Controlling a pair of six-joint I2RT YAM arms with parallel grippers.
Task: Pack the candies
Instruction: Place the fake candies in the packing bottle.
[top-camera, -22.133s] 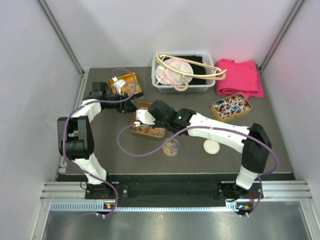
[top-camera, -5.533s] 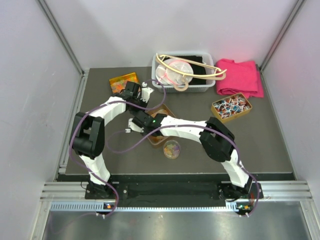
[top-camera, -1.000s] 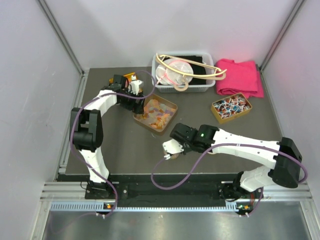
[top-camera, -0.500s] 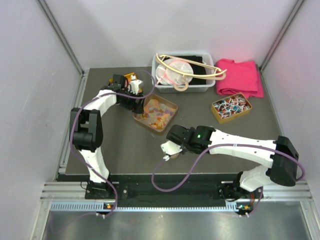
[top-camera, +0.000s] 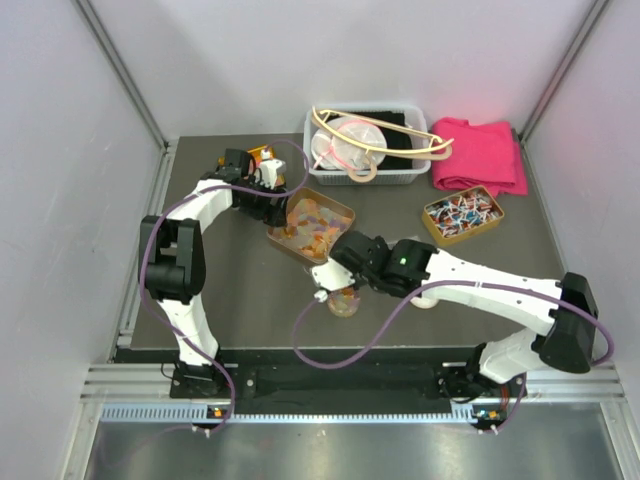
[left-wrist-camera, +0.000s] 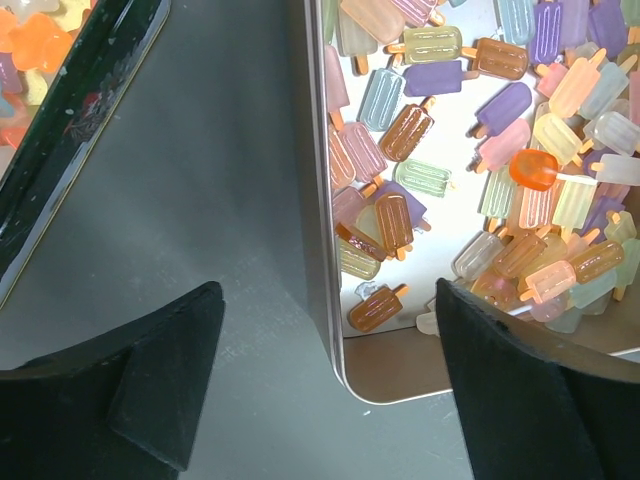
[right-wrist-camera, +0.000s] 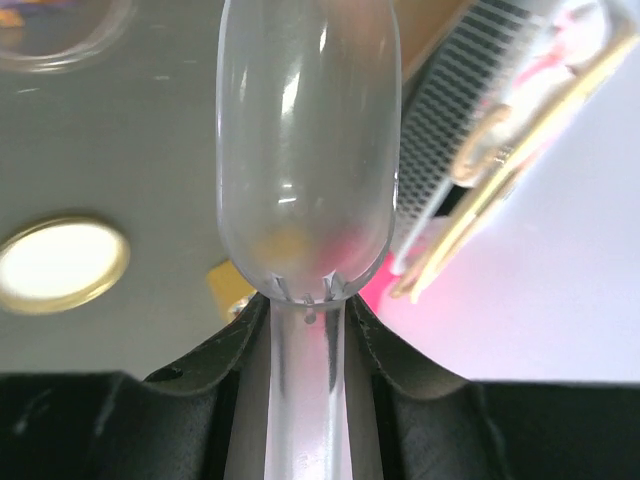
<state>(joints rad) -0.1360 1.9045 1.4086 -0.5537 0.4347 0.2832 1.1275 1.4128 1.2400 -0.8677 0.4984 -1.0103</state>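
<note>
The right gripper (top-camera: 322, 284), pinching the clear spoon (right-wrist-camera: 308, 150), has moved forward and to the left. A second ago it was over the little cup (top-camera: 343, 301). Now it is at the near corner of the tray (top-camera: 348, 214), and more of the cup shows.

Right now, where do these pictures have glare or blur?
Left wrist: glare whitens the tray floor between the candies. Right wrist: the clear spoon is streaked with highlights, everything behind it blurred. Top external: even light, sharp.
</note>
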